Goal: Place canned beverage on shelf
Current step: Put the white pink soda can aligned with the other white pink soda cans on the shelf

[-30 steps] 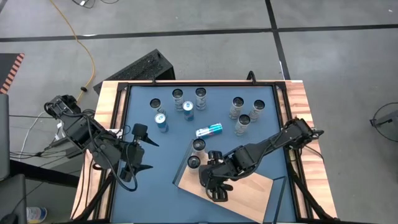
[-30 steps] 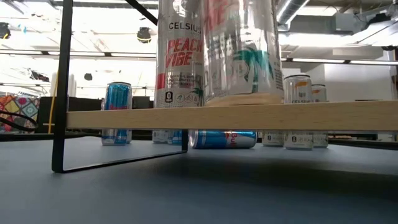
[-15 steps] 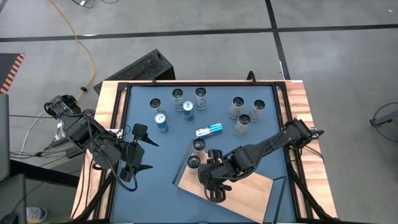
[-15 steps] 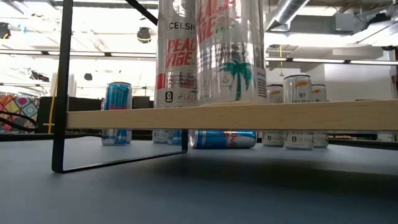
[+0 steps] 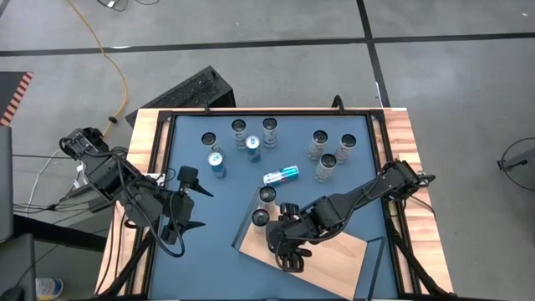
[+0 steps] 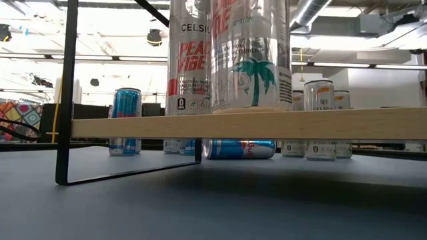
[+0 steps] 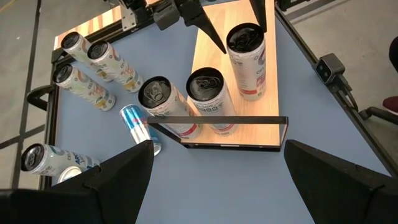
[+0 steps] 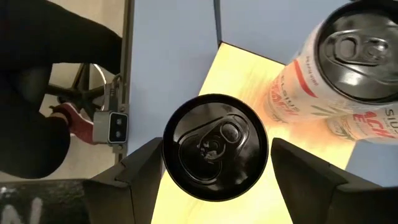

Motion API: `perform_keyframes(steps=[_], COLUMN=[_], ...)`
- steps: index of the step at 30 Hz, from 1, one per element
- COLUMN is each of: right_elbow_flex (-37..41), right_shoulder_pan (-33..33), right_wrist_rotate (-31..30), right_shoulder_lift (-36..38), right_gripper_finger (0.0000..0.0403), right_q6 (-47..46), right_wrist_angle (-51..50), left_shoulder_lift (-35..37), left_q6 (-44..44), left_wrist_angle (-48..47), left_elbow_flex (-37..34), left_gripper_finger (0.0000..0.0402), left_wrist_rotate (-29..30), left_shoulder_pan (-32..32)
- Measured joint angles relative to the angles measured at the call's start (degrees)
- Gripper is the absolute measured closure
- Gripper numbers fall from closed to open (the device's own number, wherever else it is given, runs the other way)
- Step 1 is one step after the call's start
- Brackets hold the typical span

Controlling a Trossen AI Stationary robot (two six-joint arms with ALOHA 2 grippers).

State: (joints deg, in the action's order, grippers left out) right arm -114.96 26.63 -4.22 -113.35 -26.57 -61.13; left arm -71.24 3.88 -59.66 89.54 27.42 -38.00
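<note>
Blue table (image 5: 201, 251) holds the shelf (image 5: 334, 251) at 5 o'clock, now bearing three cans; the newest can (image 8: 214, 146) stands down since before, right gripper (image 5: 287, 234) fingers loosened around it. Left gripper (image 5: 185, 201) gapes wide, idle.

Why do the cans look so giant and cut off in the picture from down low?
In the low view the camera sits right beside the shelf, so the nearest can fills the frame and loses its top; bright ceiling lights glare behind. The high view shows the other two shelf cans normal-sized.
</note>
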Motion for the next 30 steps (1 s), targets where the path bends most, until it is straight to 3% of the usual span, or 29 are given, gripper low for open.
perform_keyframes(steps=[12, 23, 25, 28, 30], right_elbow_flex=[0.00, -0.17, -0.17, 0.13, 2.30], right_shoulder_pan=[-0.04, 0.21, 1.97, 7.26, 10.64], right_wrist_rotate=[2.21, 8.81, 6.62, -3.02, -9.22], right_shoulder_lift=[0.05, 2.55, 2.69, 2.50, 2.67], right_gripper_finger=[0.0100, 0.0101, 0.0101, 0.0101, 0.0101], right_q6=[-2.55, -15.73, -18.79, -26.71, -33.71], right_wrist_angle=[-0.59, -9.49, -12.46, -20.02, -19.71], left_shoulder_lift=[0.00, 0.00, 0.00, 0.00, 0.00], left_q6=[0.00, -1.05, -0.36, 0.47, 0.51], left_wrist_angle=[0.00, 0.00, -0.05, -0.38, -0.69], left_elbow_flex=[0.00, 0.00, 0.02, 0.02, 0.02], left_gripper_finger=[0.0054, 0.0054, 0.0054, 0.0054, 0.0054], left_wrist_rotate=[0.00, 0.14, 0.10, 0.11, 0.29], left_shoulder_pan=[0.00, 0.00, -0.05, -0.80, -1.67])
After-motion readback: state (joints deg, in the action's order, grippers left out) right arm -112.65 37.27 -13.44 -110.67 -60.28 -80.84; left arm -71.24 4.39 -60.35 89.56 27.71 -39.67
